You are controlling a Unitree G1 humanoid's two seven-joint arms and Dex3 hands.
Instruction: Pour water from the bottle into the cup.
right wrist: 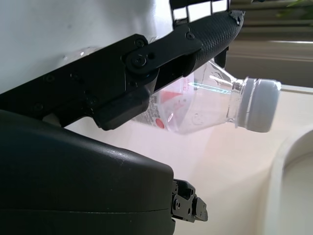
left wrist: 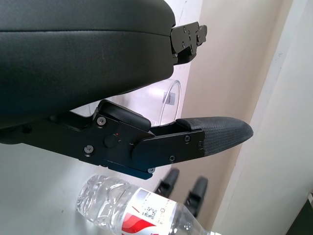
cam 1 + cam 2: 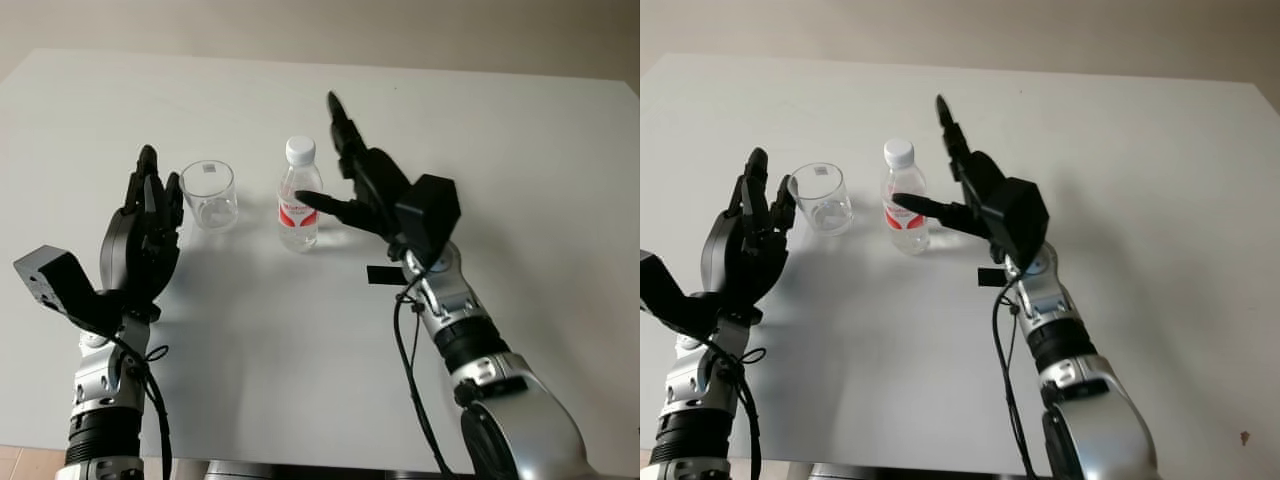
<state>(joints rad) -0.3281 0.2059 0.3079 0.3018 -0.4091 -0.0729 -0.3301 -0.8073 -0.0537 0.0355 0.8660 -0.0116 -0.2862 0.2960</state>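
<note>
Fingers [image 3: 312, 199] of the open right hand [image 3: 370, 190] are near the capped bottle [image 3: 298, 196], clear cup [image 3: 209, 194] beside.

A plain indoor test or lab-like room. A bare white table [image 3: 300, 380] stands against a beige wall [image 3: 300, 25]. Near the table's middle stand just a capped water bottle [image 3: 299, 195] and, beside it, a clear cup [image 3: 209, 195]. Cabled robot arms reach over the table.

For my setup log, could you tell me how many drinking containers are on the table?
2: a clear cup near the open left hand, and a capped water bottle standing beside it, at the open right hand.
</note>
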